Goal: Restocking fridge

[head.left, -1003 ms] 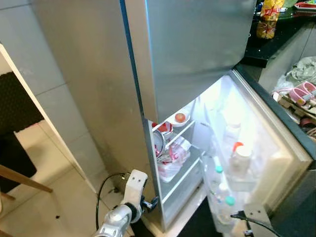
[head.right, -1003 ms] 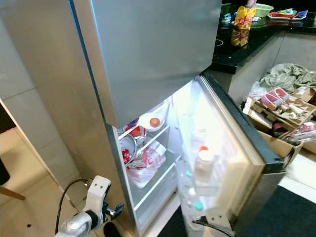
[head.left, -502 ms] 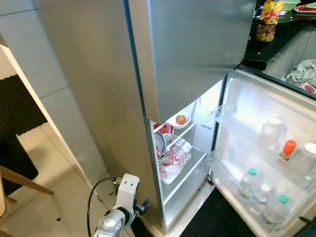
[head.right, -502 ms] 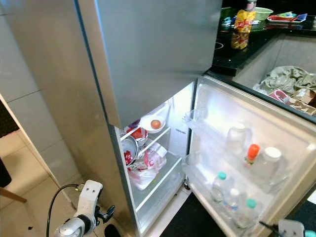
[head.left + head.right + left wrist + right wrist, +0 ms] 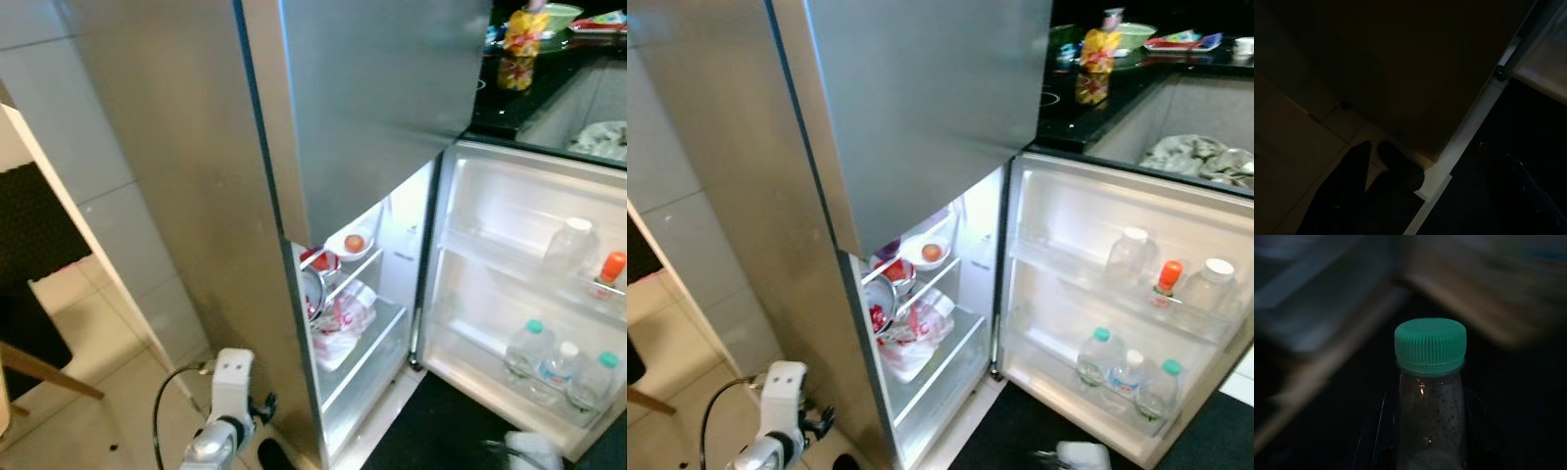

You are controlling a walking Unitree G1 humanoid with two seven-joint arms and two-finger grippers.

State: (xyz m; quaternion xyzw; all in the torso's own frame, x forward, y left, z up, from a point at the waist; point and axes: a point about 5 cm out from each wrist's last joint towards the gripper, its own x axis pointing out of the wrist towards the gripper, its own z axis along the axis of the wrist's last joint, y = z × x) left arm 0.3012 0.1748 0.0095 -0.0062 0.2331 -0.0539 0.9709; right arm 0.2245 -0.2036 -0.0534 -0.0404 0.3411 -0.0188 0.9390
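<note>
Fridge (image 5: pixel 372 117), door (image 5: pixel 529 294) wide, tiled floor (image 5: pixel 88 392)

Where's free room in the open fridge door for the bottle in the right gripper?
Lower door shelf: bare stretch between the hinge side and the three water bottles, which crowd its outer end. Upper door shelf: bare near the hinge; the clear jars and orange-capped bottle fill the outer half. The green-capped bottle sits between the right gripper's fingers.

The left arm (image 5: pixel 220 431) hangs low with its claw (image 5: pixel 1369 161) pointing down. The right claw (image 5: pixel 1425 431) is closed around a bottle (image 5: pixel 1430 396).
</note>
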